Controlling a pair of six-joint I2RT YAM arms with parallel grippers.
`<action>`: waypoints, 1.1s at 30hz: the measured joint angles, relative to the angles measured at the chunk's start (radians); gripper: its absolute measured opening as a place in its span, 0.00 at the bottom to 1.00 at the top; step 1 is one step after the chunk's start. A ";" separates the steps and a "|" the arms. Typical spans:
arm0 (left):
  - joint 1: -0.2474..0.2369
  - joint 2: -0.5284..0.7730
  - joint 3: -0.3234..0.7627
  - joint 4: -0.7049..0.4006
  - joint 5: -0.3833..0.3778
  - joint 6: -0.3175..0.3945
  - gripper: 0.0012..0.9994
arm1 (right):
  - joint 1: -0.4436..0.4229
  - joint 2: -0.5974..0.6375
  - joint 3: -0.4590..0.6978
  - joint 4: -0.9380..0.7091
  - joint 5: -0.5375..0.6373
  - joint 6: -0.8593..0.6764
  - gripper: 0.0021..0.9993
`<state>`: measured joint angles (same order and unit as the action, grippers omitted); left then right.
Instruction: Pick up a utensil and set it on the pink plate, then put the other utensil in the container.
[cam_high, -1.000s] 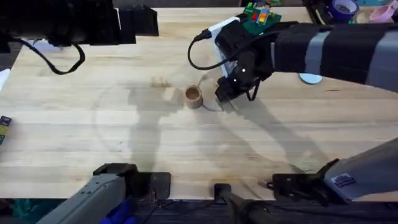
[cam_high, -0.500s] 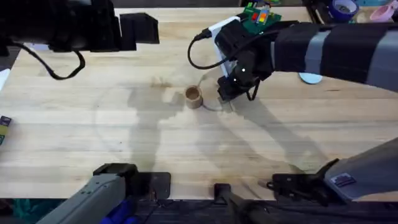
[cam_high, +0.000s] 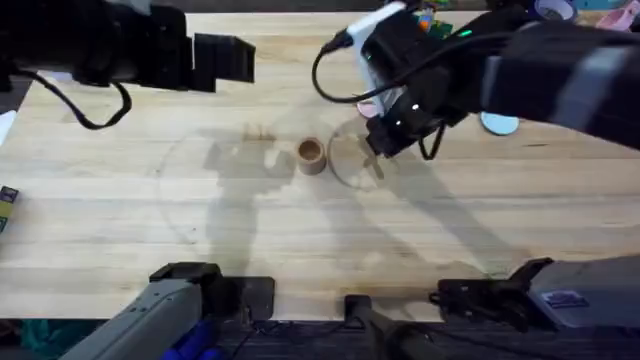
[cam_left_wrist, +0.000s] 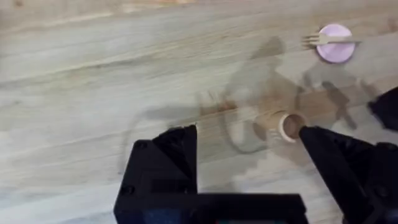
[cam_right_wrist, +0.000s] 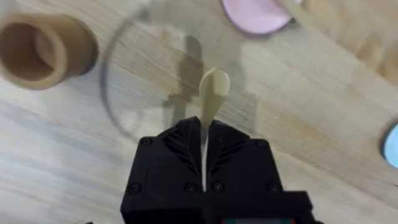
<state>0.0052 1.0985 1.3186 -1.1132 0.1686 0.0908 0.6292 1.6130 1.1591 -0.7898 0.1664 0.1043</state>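
My right gripper is shut on the wooden spoon by its handle, and the oval bowl sticks out past the fingers above the table. In the overhead view this gripper hangs just right of the wooden cup, which stands upright with nothing showing inside it. The pink plate lies beyond with the fork across it. From overhead the plate is mostly hidden by the right arm. My left gripper is open and holds nothing, raised at the far left.
A light-blue plate lies to the right of the right arm. A faint round shadow of the right arm's cable lies on the wood beside the cup. Small objects sit along the table's far right edge.
My right gripper has risen off the table with the spoon and shifted slightly right. The left arm has barely moved.
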 joint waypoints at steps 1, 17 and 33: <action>0.008 0.000 0.000 -0.002 0.004 0.034 0.99 | 0.000 -0.024 0.000 0.000 0.002 0.000 0.03; 0.406 0.085 0.001 -0.076 0.520 0.891 0.99 | -0.013 -0.192 0.000 0.006 0.006 -0.001 0.03; 0.511 0.349 0.001 -0.080 0.591 1.066 0.99 | -0.013 -0.199 0.000 0.067 0.006 -0.001 0.03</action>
<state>0.5159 1.4473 1.3193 -1.1933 0.7591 1.1563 0.6167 1.4136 1.1591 -0.7228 0.1722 0.1036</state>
